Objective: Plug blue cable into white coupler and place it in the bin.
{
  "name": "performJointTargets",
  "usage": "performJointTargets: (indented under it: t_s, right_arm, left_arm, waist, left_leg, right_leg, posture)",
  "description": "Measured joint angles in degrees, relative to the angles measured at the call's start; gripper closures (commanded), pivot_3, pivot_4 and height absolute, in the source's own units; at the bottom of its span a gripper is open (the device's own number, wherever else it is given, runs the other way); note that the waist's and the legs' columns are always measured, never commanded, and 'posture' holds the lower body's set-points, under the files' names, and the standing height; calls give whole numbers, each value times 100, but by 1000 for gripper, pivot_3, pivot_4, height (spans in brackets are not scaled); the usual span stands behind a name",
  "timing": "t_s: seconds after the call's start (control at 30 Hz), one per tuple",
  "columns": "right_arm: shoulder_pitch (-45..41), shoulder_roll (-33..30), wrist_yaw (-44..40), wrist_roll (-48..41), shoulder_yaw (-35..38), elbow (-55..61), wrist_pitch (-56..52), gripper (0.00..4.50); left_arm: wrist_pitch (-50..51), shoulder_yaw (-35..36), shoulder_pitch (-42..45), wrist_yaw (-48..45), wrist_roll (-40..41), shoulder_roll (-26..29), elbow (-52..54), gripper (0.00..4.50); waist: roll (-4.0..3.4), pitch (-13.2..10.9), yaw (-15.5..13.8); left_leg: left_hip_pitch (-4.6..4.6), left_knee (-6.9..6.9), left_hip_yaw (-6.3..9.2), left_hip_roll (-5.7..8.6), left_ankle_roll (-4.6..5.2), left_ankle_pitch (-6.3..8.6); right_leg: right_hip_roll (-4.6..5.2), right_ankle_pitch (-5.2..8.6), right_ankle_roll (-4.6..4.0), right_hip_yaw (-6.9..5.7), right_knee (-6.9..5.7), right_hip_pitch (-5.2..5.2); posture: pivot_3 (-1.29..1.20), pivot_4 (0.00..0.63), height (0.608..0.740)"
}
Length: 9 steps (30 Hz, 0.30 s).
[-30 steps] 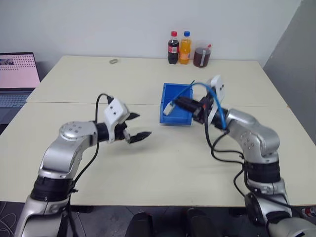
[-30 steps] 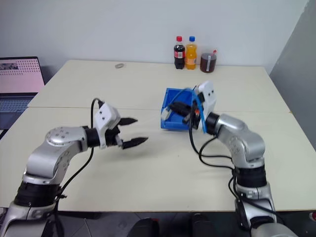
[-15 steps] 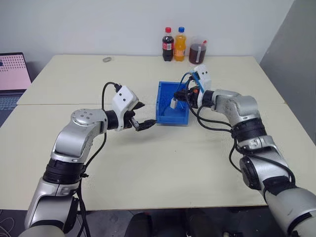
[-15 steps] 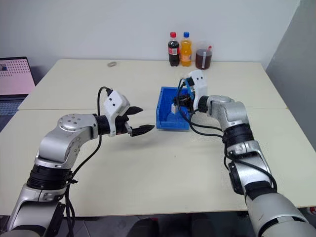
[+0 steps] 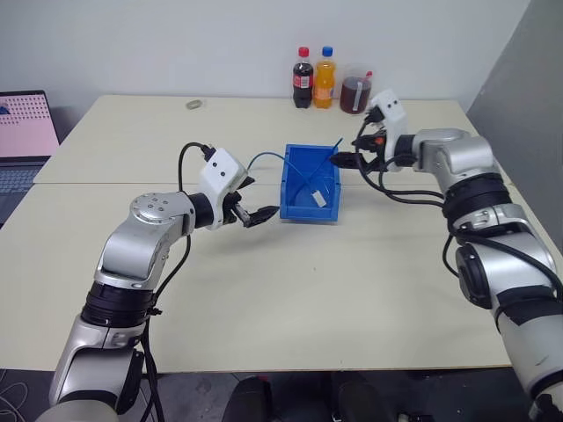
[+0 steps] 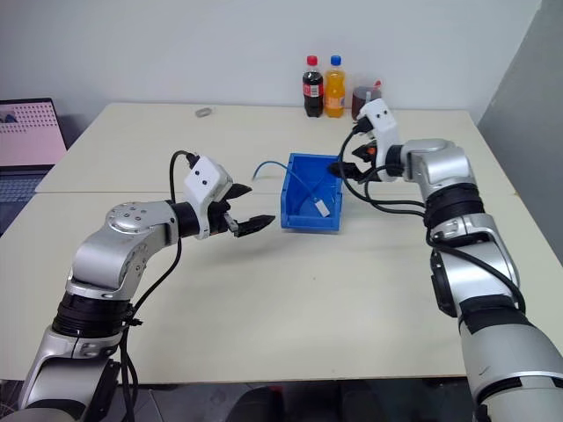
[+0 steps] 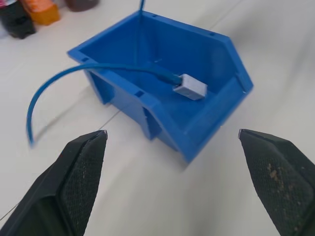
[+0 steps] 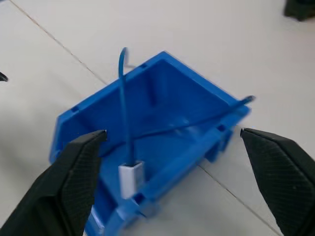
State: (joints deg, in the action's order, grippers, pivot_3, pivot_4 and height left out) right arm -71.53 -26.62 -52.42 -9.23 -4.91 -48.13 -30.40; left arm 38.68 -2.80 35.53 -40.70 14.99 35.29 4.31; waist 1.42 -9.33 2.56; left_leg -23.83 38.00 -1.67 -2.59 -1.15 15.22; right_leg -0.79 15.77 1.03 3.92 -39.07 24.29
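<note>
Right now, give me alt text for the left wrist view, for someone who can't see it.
A bright blue plastic storage bin sits on a pale table and holds a small white boxy coupler, with a thin light-blue cable plugged into it and arching out over the bin's wall. The left tool's two black fingers stand wide open in the foreground, short of the bin.

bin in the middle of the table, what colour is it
Bright blue; the bin shows best in the left wrist view.
</note>
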Motion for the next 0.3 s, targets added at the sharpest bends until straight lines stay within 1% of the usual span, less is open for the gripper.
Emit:
performJointTargets:
  t_s: [0.1,0.17,0.2,0.23,0.3]
  right_arm:
    - [802,-259,-147,-138,196,1122,119,32]
    - [1577,-381,-194,-362,330,2111,-90,32]
    - [2212,-497,-205,-567,458,3023,-275,32]
    - [2578,-520,-223,-687,506,3507,-376,32]
    - [3048,-604,-143,-849,621,4157,-606,32]
  left_arm:
    - [-33,318,-54,461,-153,-9,-111,0]
    - [-23,545,-115,793,-245,-11,-165,0]
    - [-6,668,-190,967,-265,-8,-148,0]
    - [10,810,-304,1066,-289,39,-161,0]
    - [47,963,-419,1152,-296,61,-194,0]
  waist:
    - [0,0,-26]
    - [0,0,-44]
    - [-1,1,-69]
    - [-1,0,-71]
    - [-6,-3,-71]
  left_leg:
    - [-3,-1,1,-4,0,0]
    - [-3,-4,1,-5,0,0]
    - [-7,-3,12,-6,0,0]
    - [-6,-2,12,-10,0,0]
    - [-7,1,11,-3,-1,0]
  right_leg:
    - [10,0,0,2,4,0]
    - [12,0,0,3,1,4]
    - [15,0,0,-2,0,3]
    - [14,0,0,1,1,1]
    - [15,-1,-1,2,-9,7]
  posture:
    - [0,150,740]
    - [0,150,740]
    - [0,150,740]
    - [0,150,740]
    - [0,150,740]
